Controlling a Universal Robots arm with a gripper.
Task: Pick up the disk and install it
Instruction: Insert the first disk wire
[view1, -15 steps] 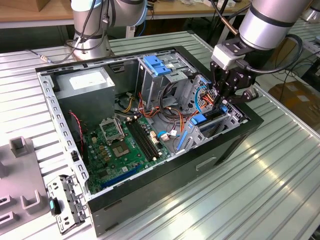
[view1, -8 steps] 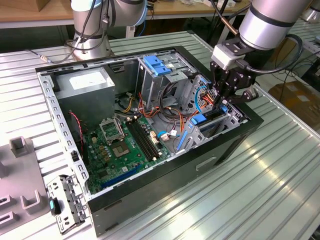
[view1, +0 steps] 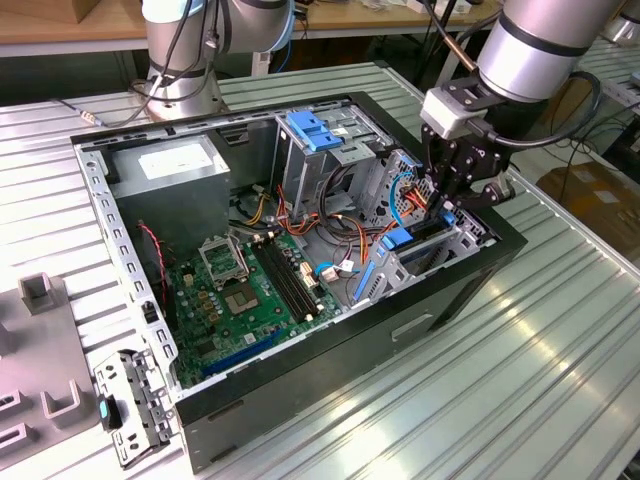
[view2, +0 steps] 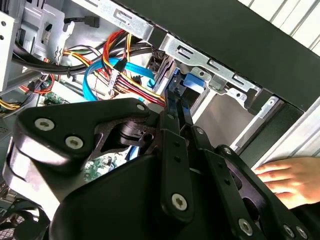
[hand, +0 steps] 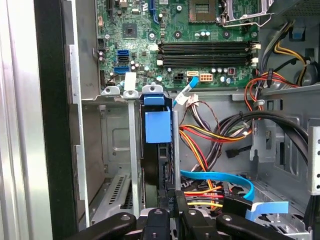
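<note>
**Disk standing on edge in the drive bay, gripper at its upper end**

In the exterior view, going from that view's left: a grey power-supply box (view1: 175, 165) sits in the far corner of the open computer case (view1: 330, 345); one green motherboard (view1: 245, 290) lies on the case floor; one metal cage with a light-blue top (view1: 315, 135) stands behind it; and at the exterior view's right the single gripper (view1: 452, 200) reaches down into the drive bay (view1: 425, 250).

The disk (hand: 159, 145) stands on edge in a bay slot, its blue rail tab (hand: 157, 126) facing the first wrist camera. Its long axis runs straight away from the jaws toward the motherboard, so the disk lies directly ahead of the fingertips, in line with them. The fingers (view2: 176, 112) sit narrow, close together around the disk's near end; I judge they are clamped on it, mostly seated in its slot.

One disk, one gripper, more than one arm. A person's hand (view2: 292, 180) rests outside the case wall in the second wrist view.
</note>
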